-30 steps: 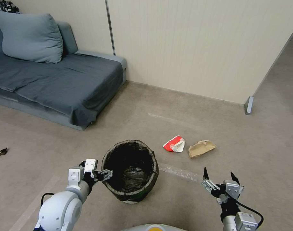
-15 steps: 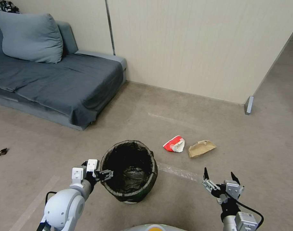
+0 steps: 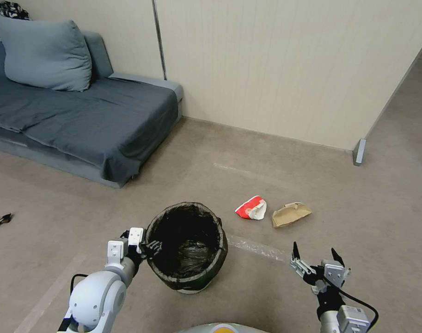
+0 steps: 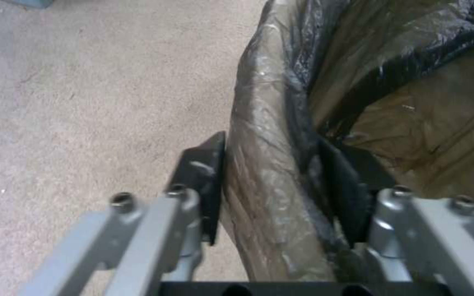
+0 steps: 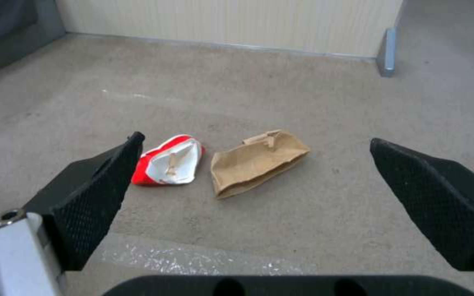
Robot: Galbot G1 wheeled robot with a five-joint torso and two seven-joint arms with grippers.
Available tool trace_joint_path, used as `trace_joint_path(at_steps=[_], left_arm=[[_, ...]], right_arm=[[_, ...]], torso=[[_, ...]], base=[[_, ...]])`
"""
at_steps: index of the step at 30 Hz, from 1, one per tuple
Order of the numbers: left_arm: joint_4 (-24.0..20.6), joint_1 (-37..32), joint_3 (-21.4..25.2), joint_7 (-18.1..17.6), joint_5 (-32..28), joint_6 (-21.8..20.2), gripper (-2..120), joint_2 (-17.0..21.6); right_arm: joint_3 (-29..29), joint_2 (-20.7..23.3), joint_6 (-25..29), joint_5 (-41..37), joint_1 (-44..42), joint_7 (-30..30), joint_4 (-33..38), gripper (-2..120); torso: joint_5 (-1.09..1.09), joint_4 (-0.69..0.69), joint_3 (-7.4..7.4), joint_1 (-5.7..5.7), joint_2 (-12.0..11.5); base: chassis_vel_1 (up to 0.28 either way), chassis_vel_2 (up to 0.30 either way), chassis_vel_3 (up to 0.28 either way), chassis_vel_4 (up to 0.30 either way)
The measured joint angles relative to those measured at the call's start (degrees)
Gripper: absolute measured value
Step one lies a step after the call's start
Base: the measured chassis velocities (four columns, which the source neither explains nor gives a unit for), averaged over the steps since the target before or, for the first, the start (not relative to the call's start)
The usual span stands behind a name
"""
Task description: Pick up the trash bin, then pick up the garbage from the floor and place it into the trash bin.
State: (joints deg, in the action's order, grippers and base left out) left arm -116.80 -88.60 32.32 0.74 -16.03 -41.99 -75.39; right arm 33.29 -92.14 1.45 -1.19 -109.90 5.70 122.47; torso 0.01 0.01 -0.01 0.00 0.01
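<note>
Left wrist view: my left pincer (image 4: 273,185) straddles the trash bin (image 3: 186,245) rim on the floor, grip looks closed on it, not lifted. Right pincer (image 3: 314,259) spread wide, idle. Carton (image 3: 251,207) and paper bag (image 3: 290,213) unpicked beyond the bin.

Grey sofa (image 3: 81,125) against the beige panelled wall (image 3: 284,64), draped in a dark grey cover, with one blue-grey cushion (image 3: 44,53) propped at its back. Taupe carpeted floor (image 3: 275,166) with a strip of clear tape (image 3: 259,249). Grey metal wall-end post (image 3: 358,151) standing at the far right.
</note>
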Motion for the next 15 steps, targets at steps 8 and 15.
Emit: trace_joint_path(at_steps=[8,15], left_arm=[[-0.3,-0.6,0.1,0.1,0.1,0.0,11,-0.1],[-0.6,-0.8,0.1,0.3,0.0,0.0,6,-0.2]], right_arm=[[-0.2,0.0,0.2,0.0,-0.1,0.0,-0.2,100],[-0.2,0.0,0.3,0.0,-0.1,0.0,-0.2,100]], torso=[[-0.01,-0.01,0.0,0.0,0.0],[-0.04,-0.02,0.0,0.0,0.0]], base=[[0.0,0.0,0.0,0.0],[0.0,0.0,0.0,0.0]])
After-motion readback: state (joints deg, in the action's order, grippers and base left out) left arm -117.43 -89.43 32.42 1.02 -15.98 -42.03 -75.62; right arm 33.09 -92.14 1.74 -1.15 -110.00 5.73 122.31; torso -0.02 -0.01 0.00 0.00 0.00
